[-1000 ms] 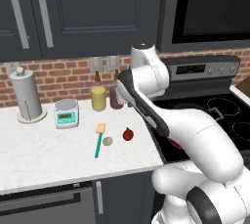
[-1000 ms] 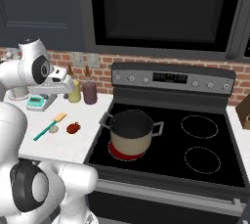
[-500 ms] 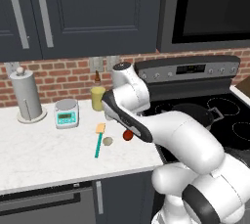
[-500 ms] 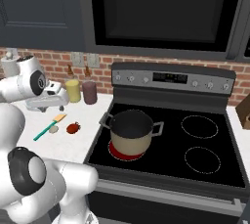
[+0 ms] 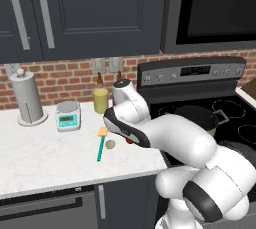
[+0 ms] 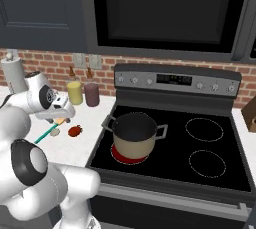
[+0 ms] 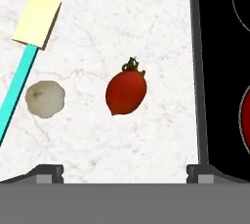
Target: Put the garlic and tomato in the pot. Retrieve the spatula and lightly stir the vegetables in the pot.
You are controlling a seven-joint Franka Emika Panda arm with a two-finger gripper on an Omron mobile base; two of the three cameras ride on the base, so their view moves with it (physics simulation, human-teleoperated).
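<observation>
In the hand view the dark red tomato (image 7: 126,91) lies on the white marble counter, centred between my gripper's (image 7: 125,173) two fingertips (image 7: 47,171), which stand wide open and hold nothing. The hand hovers above it. The pale garlic (image 7: 45,99) lies to its left, beside the teal handle of the spatula (image 7: 22,83) with its yellow blade. From the right base view the tomato (image 6: 75,131), garlic (image 6: 55,132) and spatula (image 6: 47,133) lie left of the stove, under my hand. The beige pot (image 6: 135,133) stands on the front left burner, with nothing showing inside it.
A yellow bottle (image 5: 100,100) and a maroon bottle (image 6: 91,94) stand by the brick wall. A kitchen scale (image 5: 67,115) and a paper towel roll (image 5: 27,98) sit further left. The stove's raised edge (image 7: 197,71) runs just right of the tomato. The burner (image 6: 127,154) under the pot glows red.
The arm has swung down and leftward from near the stove to above the tomato on the counter. The gripper stayed open. Tomato, garlic, spatula and pot have not moved.
</observation>
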